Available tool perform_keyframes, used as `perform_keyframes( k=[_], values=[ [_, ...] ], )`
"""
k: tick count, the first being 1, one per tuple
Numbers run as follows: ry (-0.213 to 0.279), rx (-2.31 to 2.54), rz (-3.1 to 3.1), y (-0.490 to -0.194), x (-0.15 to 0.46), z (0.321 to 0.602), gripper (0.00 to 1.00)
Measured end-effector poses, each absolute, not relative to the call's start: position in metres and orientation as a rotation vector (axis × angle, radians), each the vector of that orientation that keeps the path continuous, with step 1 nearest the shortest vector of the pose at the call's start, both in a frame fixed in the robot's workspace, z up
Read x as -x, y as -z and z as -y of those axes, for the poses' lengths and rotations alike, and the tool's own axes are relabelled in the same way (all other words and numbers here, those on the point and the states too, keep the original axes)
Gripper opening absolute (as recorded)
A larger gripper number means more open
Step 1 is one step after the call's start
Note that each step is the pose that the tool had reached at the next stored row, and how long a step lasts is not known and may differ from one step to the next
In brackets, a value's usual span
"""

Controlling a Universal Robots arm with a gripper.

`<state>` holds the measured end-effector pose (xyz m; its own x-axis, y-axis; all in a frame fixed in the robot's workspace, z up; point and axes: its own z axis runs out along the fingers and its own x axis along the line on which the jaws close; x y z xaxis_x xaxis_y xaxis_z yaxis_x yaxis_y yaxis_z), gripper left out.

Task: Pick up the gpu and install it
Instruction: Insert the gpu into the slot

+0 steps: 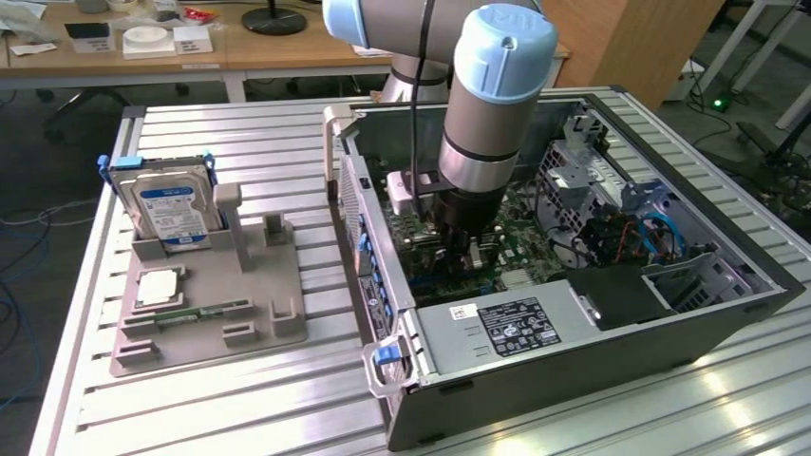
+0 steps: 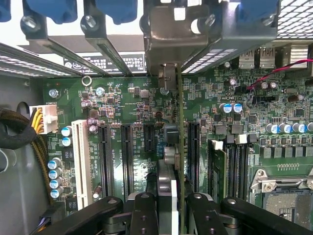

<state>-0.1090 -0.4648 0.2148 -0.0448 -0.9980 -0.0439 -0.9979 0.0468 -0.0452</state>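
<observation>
Slatted metal bench point(image 1: 254, 399) with an open PC case point(image 1: 571, 361), arm reaching inside.

Down in the case, the jaws point(image 2: 168, 205) are partly closed on the gpu point(image 2: 179, 147), which stands edge-on and upright over the motherboard point(image 2: 122, 103) between two black slots; whether it is seated is hard to tell. White board lettering is too small to read. On the exterior view's left, a grey tray point(image 1: 254, 328) holds a hard drive point(image 1: 171, 211) with a blue label.
</observation>
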Motion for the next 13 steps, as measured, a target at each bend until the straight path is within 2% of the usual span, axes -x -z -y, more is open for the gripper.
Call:
perform_keyframes(
  k=[11, 12, 13],
  values=[
    [0.003, 2.125, -2.226, -0.2169, 0.1090, 0.4646, 0.29],
    [0.004, 2.126, -2.226, -0.2184, 0.1090, 0.4647, 0.35],
    [0.003, 2.126, -2.226, -0.2196, 0.1089, 0.4647, 0.35]
  ],
)
